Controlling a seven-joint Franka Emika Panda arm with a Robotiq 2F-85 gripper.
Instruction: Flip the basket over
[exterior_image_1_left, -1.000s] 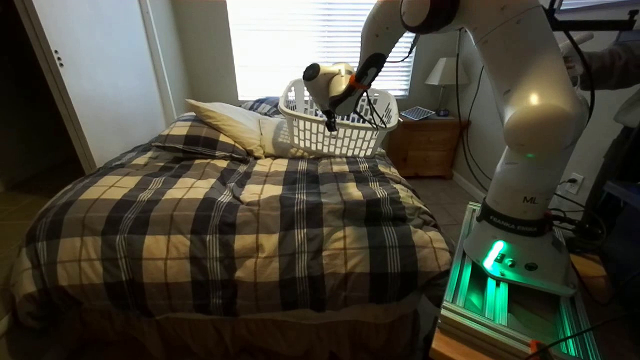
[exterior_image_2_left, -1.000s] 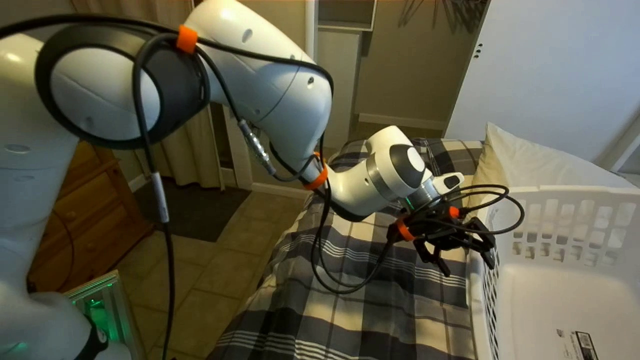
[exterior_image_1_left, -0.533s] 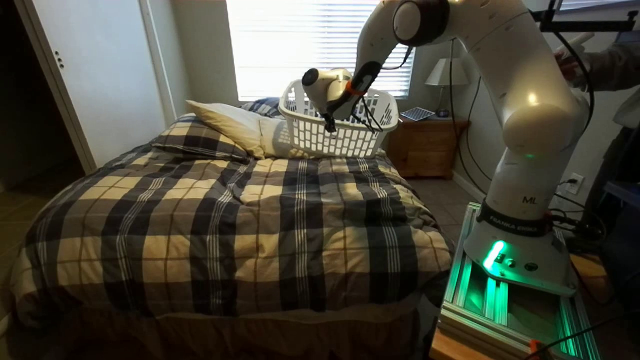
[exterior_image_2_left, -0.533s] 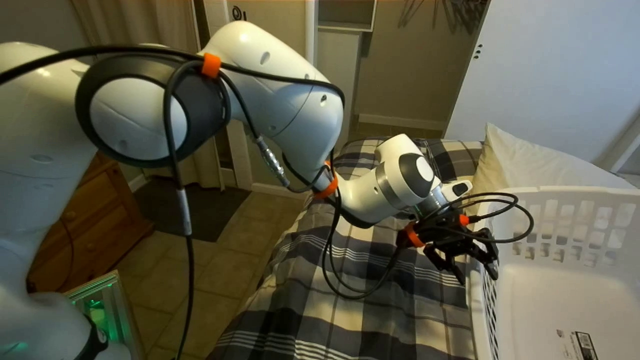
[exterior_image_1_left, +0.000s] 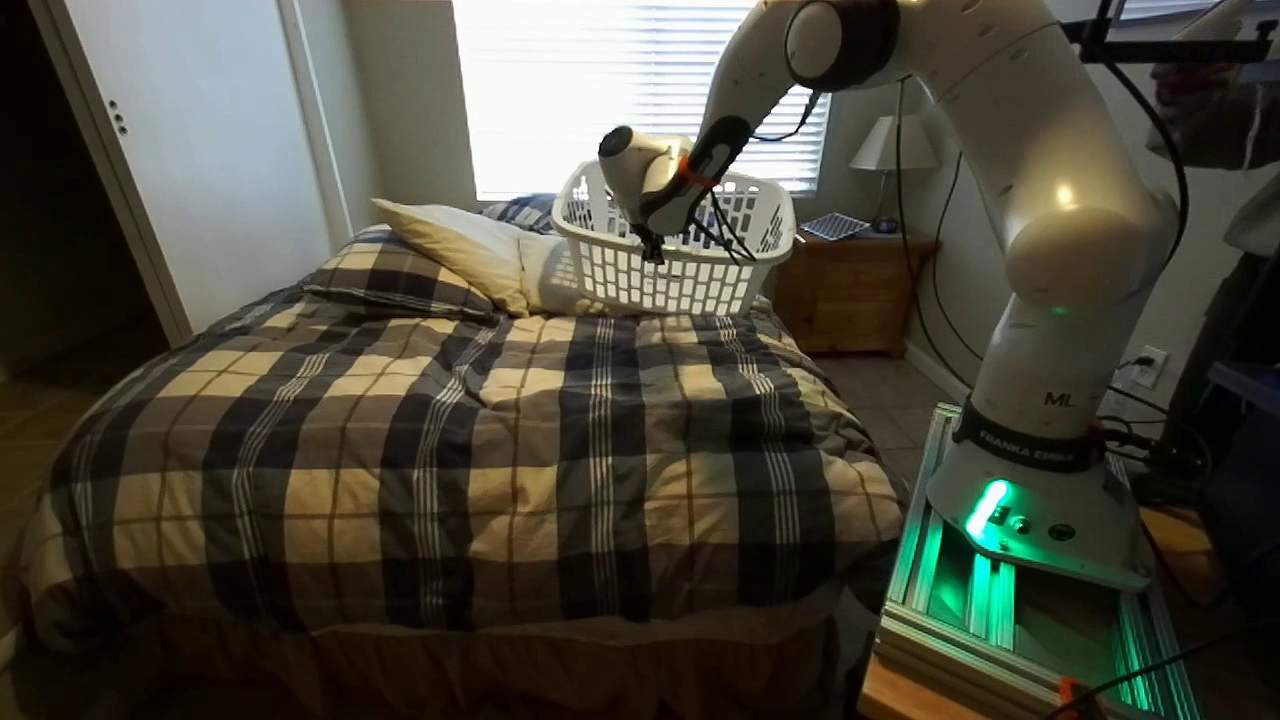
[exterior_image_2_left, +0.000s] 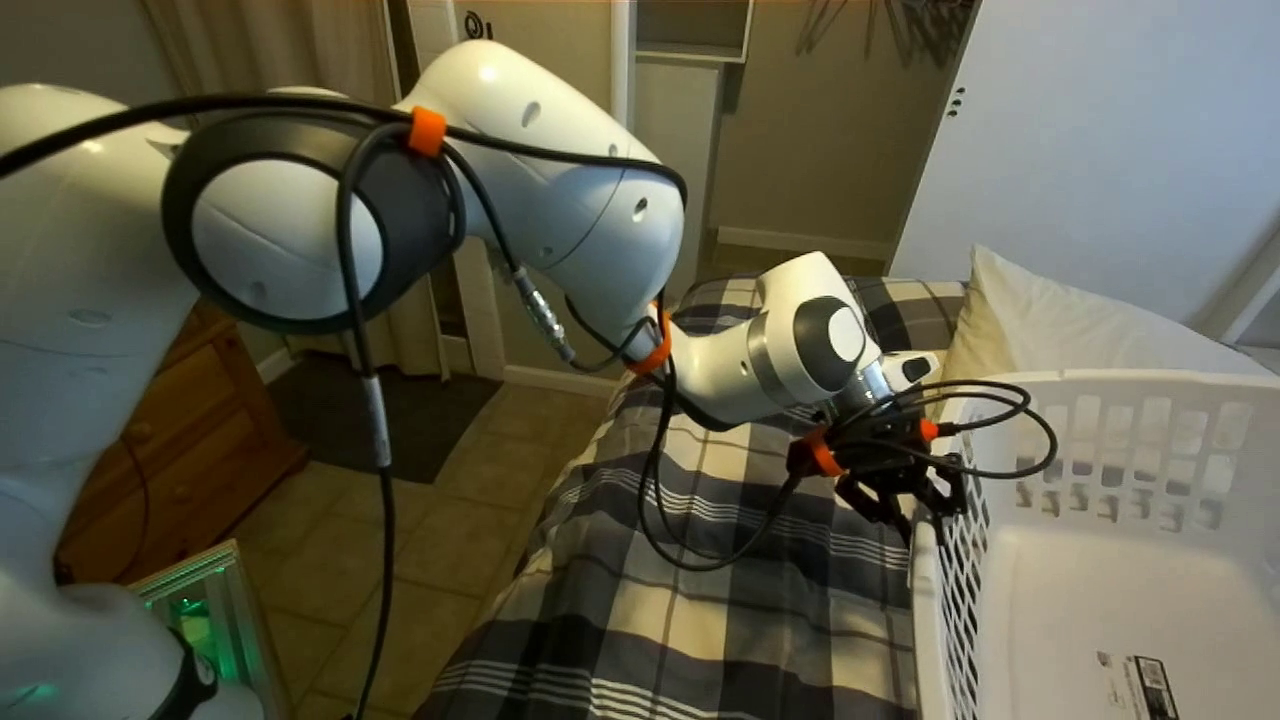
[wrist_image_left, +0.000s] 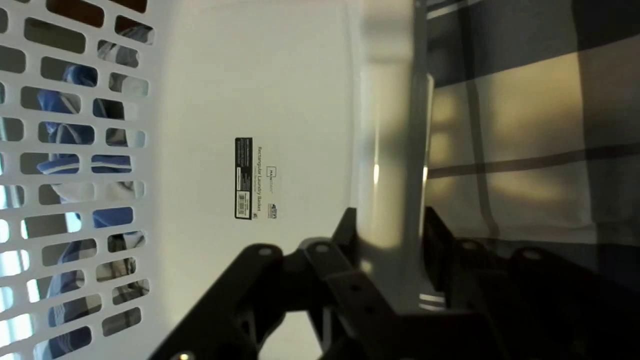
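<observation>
The white laundry basket (exterior_image_1_left: 665, 278) stands upright on the bed beside the pillows, its opening facing up. My gripper (exterior_image_2_left: 924, 530) reaches down over its near long side. In the wrist view the basket's rim (wrist_image_left: 387, 150) runs between the fingers, and the gripper (wrist_image_left: 391, 227) is shut on it. One finger (wrist_image_left: 346, 227) lies on the inner side of the rim, the other on the outer side over the bedspread. A printed label (wrist_image_left: 243, 177) shows on the basket floor. In an exterior view the near wall hides the basket's inside bottom.
A plaid bedspread (exterior_image_1_left: 450, 440) covers the bed. A cream pillow (exterior_image_1_left: 460, 250) leans by the basket. Behind it stand a wooden nightstand (exterior_image_1_left: 855, 295) with a lamp (exterior_image_1_left: 893, 145) and a window (exterior_image_1_left: 580, 90). Loose cables (exterior_image_2_left: 690, 560) hang from the arm near the gripper.
The fingers have come together from wide apart onto the rim. Arm and basket have shifted slightly, the basket a little to the left in both exterior views.
</observation>
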